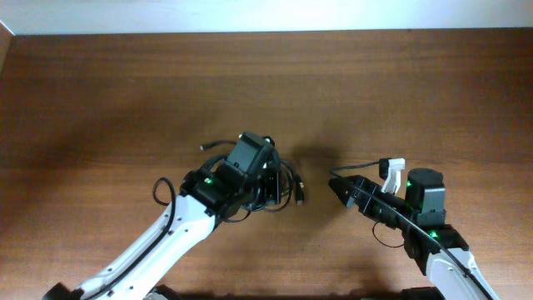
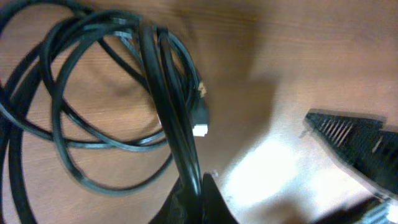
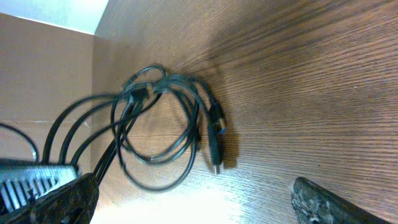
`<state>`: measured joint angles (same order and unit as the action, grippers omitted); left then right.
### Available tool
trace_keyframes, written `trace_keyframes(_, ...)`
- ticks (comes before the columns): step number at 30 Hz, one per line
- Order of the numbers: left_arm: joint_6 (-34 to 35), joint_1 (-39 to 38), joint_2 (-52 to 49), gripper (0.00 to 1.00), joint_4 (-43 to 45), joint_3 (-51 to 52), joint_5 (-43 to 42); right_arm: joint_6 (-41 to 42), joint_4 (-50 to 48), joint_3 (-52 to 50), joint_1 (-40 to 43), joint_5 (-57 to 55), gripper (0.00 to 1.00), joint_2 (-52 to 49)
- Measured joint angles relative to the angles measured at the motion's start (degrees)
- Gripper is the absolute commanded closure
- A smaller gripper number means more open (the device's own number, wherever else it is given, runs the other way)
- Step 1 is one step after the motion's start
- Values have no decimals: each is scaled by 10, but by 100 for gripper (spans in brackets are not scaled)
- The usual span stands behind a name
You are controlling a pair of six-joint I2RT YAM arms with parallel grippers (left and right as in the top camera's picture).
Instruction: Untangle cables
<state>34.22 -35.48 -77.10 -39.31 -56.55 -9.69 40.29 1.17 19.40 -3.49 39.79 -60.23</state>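
Note:
The cables (image 1: 287, 185) are thin black cords bundled in overlapping loops at the table's middle, with a plug end lying at the bundle's right side. My left gripper (image 1: 265, 182) sits over the bundle. In the left wrist view it (image 2: 199, 193) is shut on several strands of the cables (image 2: 165, 93), which run up from the jaws into the loops. My right gripper (image 1: 340, 190) is a short way right of the bundle, apart from it. In the right wrist view its fingers (image 3: 186, 199) are wide open and empty, with the cables (image 3: 214, 146) ahead of them.
The brown wooden table (image 1: 400, 92) ends at a pale wall along the far edge. A white clip (image 1: 391, 165) with a thin wire sits on the right arm. My right gripper's ribbed finger (image 2: 351, 137) shows in the left wrist view.

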Motion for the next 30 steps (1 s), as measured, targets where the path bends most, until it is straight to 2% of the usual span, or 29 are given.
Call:
trace_keyframes(2,-34,0,41,100,-12,0,-5,0,0,0,0,0,2,-4)
trace_keyframes(5,-67,0,154,100,-18,-5,-9,0,0,0,0,0,1,-5)
trace_keyframes(12,-52,0,131,100,-21,-5,-9,0,0,0,0,0,1,-5)
trace_keyframes(14,-17,0,111,100,-21,-5,-9,0,0,0,0,0,1,-5)
trace_keyframes(20,182,-12,59,100,-36,-5,-9,0,0,0,0,0,2,-5)
trace_keyframes(23,221,-13,41,100,-36,-5,-9,0,0,0,0,0,1,-5)
trace_keyframes(28,235,-14,41,100,-37,-5,-9,0,0,0,0,0,1,-5)
trace_keyframes(30,275,-14,41,100,-37,-5,-8,0,0,0,0,0,2,-5)
